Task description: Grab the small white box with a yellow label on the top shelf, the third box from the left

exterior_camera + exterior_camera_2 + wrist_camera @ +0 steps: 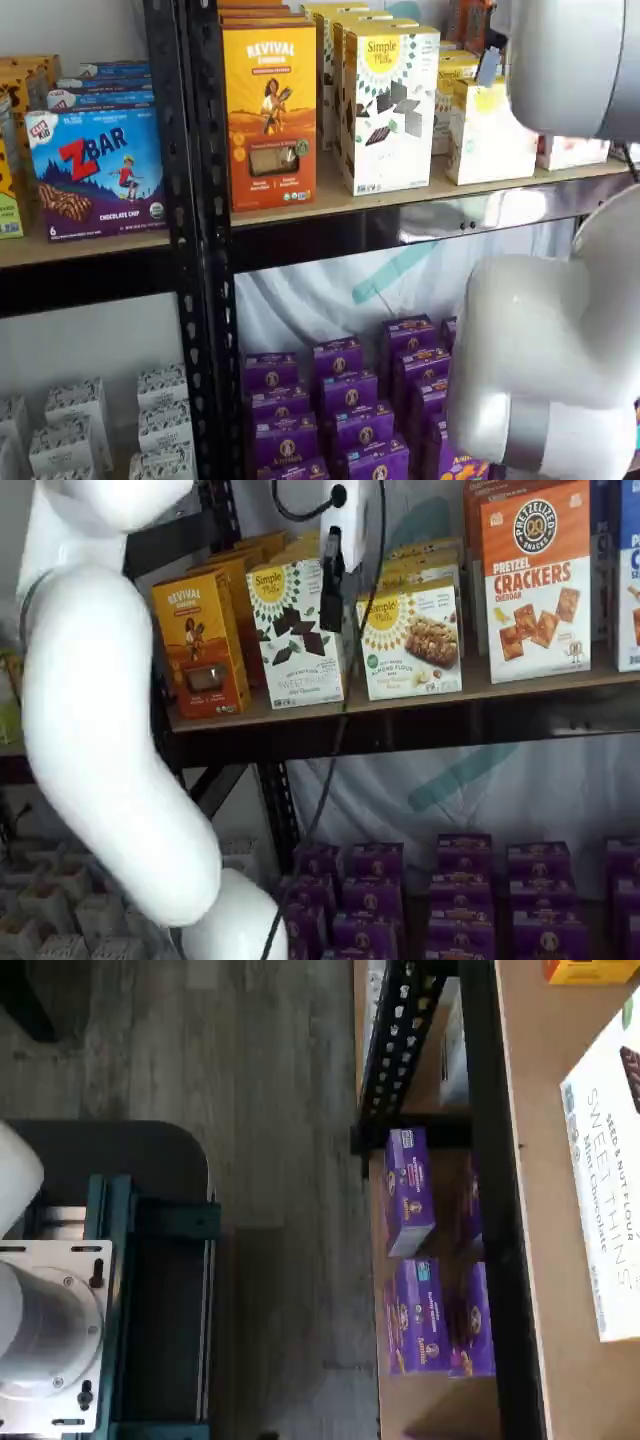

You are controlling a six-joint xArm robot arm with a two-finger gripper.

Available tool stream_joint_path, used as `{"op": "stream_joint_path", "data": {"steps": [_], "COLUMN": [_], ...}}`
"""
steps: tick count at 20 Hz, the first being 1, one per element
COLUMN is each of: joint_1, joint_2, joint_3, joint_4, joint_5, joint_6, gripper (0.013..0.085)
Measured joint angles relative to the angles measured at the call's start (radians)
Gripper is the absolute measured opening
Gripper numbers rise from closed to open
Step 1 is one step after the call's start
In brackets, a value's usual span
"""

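Note:
The small white box (412,645) stands on the top shelf (400,720), just right of the tall Simple Mills box (298,635). It is cream-white with a yellow round label and a cookie picture. It also shows in a shelf view (490,135), partly behind my white arm (570,60). My gripper (332,580) hangs in front of the shelf between those two boxes, near the small box's top left corner and apart from it. Only a dark finger shows side-on, so its state is unclear. The wrist view shows the shelf board (540,1160) but not the small box.
An orange Revival box (200,645) stands left of the Simple Mills box and a Pretzel Crackers box (535,580) at the right. Purple boxes (340,400) fill the lower shelf. A black upright (195,240) separates the bay holding the ZBAR box (95,170). More boxes stand behind.

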Motion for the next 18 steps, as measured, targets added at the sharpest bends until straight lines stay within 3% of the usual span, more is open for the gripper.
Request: {"op": "stream_joint_path", "data": {"steps": [2,4,9,12,15,18], "joint_1": [0.028,0.031,0.017,-0.013,-0.042,-0.055], "joint_2": [-0.042,-0.056,-0.115,-0.139,-0.131,-0.110], "joint_3": [0.047,0.065,0.144,0.184,0.191,0.184], "joint_4": [-0.037,-0.034,0.040,0.115,0.187,0.216], "joint_5": [-0.063,-0.081,-0.161,-0.222,-0.267,-0.313], "joint_6": [0.008,0.012,0.017,0.008,-0.003,-0.017], "gripper": [0.0850,0.0850,0.0850,0.0850,0.0850,0.0850]}}
